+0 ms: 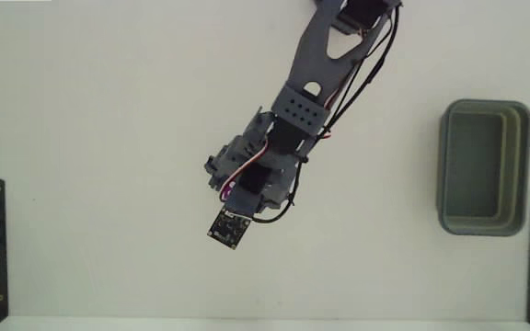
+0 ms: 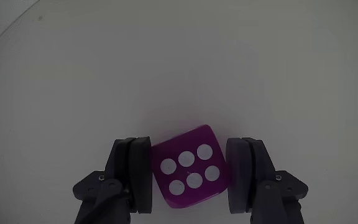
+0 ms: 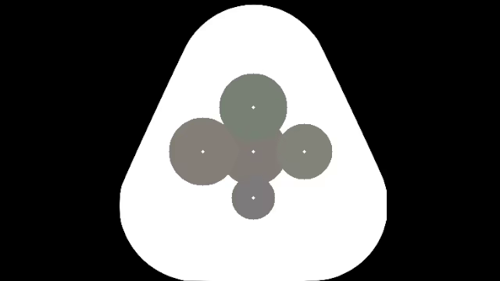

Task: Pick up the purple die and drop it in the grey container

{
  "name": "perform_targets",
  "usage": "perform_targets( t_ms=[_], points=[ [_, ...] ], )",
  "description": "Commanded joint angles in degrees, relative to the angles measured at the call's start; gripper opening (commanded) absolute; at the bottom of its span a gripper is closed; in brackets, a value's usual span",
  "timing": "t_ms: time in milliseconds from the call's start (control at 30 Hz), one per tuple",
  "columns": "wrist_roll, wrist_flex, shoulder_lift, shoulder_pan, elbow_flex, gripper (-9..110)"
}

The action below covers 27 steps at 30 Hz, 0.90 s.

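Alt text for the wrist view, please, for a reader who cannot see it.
A purple die, six white pips facing the camera, sits tilted between the gripper's two dark fingers, which close on its sides. Behind it lies a plain white table.

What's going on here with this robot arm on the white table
The arm is reaching down over the table, and in the wrist view its pincer has the purple die between its two fingers, six pips up. The fingers sit right against the die's sides, though whether it is off the table cannot be told. The grey container sits empty off to the right in the fixed view.
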Motion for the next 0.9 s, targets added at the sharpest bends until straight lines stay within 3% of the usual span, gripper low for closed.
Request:
perform_targets(
  t_ms=[0,867],
  points=[
    [0.3,0.1,1.6,0.8,0.1,65],
    [0.3,7.6,2.6,0.8,-6.3,65]
  ],
)
